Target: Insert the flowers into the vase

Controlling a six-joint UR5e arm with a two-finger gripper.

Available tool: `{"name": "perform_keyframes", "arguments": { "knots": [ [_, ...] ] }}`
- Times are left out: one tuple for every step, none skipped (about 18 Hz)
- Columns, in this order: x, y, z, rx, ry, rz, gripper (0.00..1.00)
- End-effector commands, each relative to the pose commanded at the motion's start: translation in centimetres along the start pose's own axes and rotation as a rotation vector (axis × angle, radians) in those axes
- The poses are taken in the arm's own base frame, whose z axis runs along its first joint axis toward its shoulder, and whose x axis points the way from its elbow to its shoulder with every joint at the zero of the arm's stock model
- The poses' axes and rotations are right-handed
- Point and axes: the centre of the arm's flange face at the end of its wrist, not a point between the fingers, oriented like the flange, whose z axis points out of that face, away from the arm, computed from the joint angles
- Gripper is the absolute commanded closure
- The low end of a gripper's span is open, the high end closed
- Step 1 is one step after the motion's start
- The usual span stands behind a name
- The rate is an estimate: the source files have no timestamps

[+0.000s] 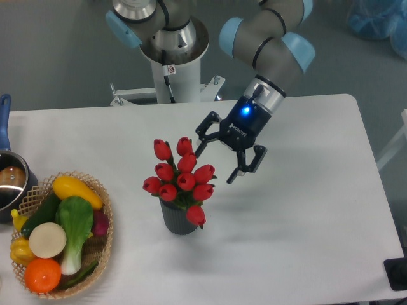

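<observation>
Flowers (181,178) sit stems-down in the vase (179,219) mid-bench, nearer the front edge, and the hand (219,161) hangs beside them toward the back edge, fingers spread wide, holding nothing, so the job looks done

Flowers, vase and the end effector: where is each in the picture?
flowers (181,180), fixed camera view, on a middle red bud.
vase (178,221), fixed camera view, on its ribbed grey side.
end effector (217,164), fixed camera view, midway between its open fingertips.

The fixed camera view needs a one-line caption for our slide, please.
Red flowers stand in the grey vase; the open hand hovers to their right, clear of them.
</observation>
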Motion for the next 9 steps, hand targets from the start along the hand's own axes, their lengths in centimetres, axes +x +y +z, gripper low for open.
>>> {"name": "perform_keyframes", "arguments": {
  "knots": [
    [-0.1, 0.3, -0.8, -0.033, -0.019, -0.003, 0.00],
    [-0.3, 0.8, -1.8, -0.068, -0.041, -0.008, 0.00],
    [-0.5, 1.3, -2.9, -0.114, -0.066, -0.012, 0.00],
    [-0.6, 1.9, -4.0, -0.179, -0.094, -0.014, 0.00],
    [-0.7, 2.4, -5.3, -0.257, -0.122, -0.017, 0.00],
    [-0.7, 2.7, -6.1, -0.321, -0.143, -0.014, 0.00],
    [-0.9, 3.1, -7.1, -0.377, -0.164, -0.013, 0.00],
    [-1.1, 3.2, -8.1, -0.418, -0.186, -0.013, 0.00],
    [-1.0, 3.5, -9.3, -0.452, -0.208, -0.015, 0.00]
  ]
}}
